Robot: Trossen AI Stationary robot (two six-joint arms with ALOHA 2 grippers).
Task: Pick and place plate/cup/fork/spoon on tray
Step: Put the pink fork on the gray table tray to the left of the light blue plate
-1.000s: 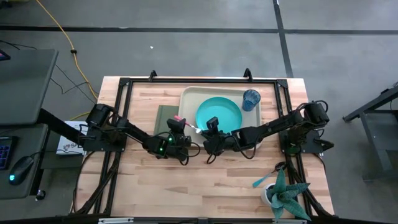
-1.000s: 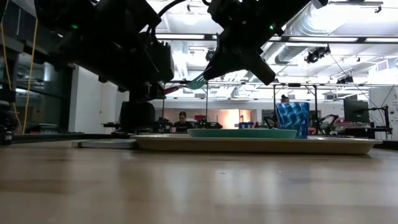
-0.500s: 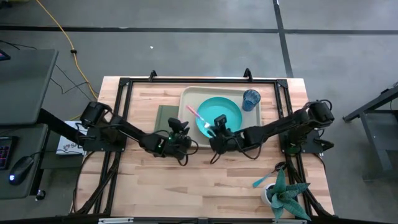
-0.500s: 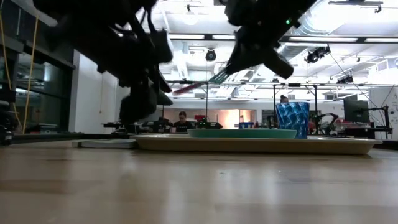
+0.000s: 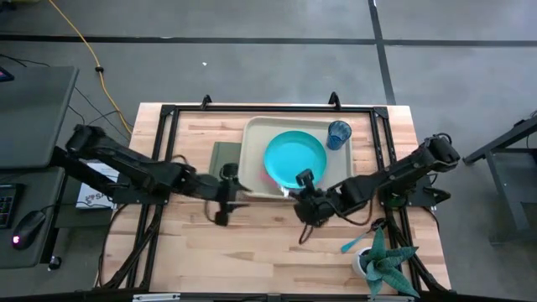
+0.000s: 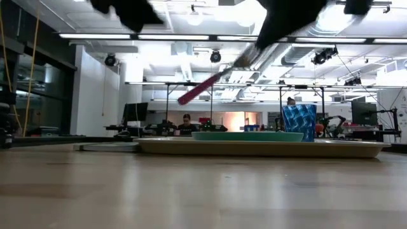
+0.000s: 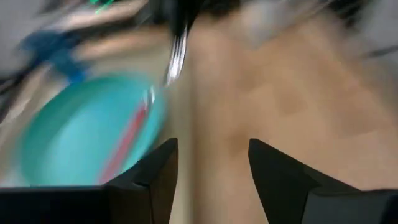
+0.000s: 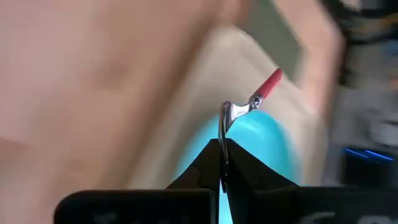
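The fork [image 8: 255, 99], pink-red handle and metal tines, hangs in the air over the near rim of the cream tray [image 5: 254, 134], with my right gripper [image 5: 295, 191] shut on it. The turquoise plate [image 5: 295, 155] lies flat in the tray, and the blue cup [image 5: 339, 133] stands at the tray's far right corner. The blue-handled spoon [image 5: 356, 243] lies on the table near the right front. My left gripper [image 7: 211, 168] is open and holds nothing, left of the tray's near corner [image 5: 237, 190]. My right gripper pinches the fork's metal tine end [image 8: 222, 148] between its two shut fingertips. The fork sticks out beyond the fingertips toward the table's left. It is lifted clear of the tray and slants, its pink handle end [image 6: 191, 95] lower than the tines.
An olive-green pad [image 5: 221, 156] lies left of the tray, under the left arm's reach. A teal spiky plant [image 5: 384, 267] stands at the right front corner beside the spoon. Bare wood fills the near half of the table [image 5: 252, 252].
My left gripper has opened, let go of the fork's handle and moved up and toward the near edge. My right gripper has carried the fork toward the near edge and a little right; the fork has swung so its handle slants down.
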